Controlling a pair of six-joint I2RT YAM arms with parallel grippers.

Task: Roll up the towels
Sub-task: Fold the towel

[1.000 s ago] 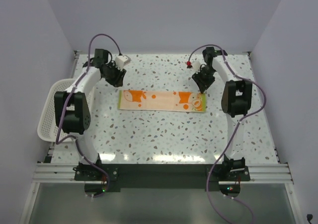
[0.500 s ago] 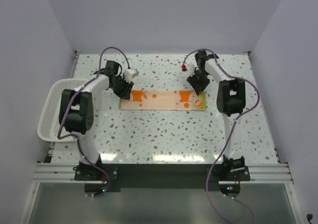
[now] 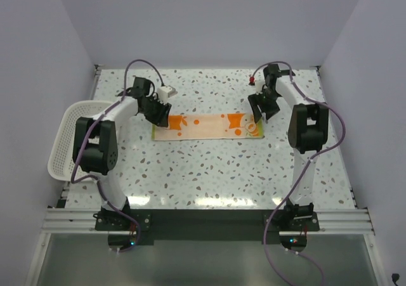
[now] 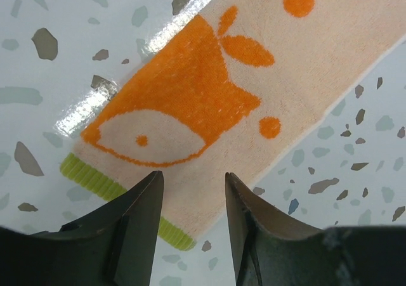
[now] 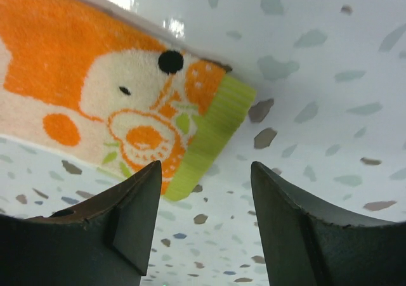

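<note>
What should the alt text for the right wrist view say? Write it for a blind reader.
The green-hemmed end of an orange and cream towel lies flat on a speckled white table. The right pincer stands open over that end, with nothing between its two dark fingers.

Left arm [image 3: 111, 111] and right arm [image 3: 303, 172]: white link shells, black joint housings, purple cables [image 3: 142, 61] (one per arm). Left gripper [image 4: 192, 191] fingers [image 4: 136, 229]: black wedges.
</note>
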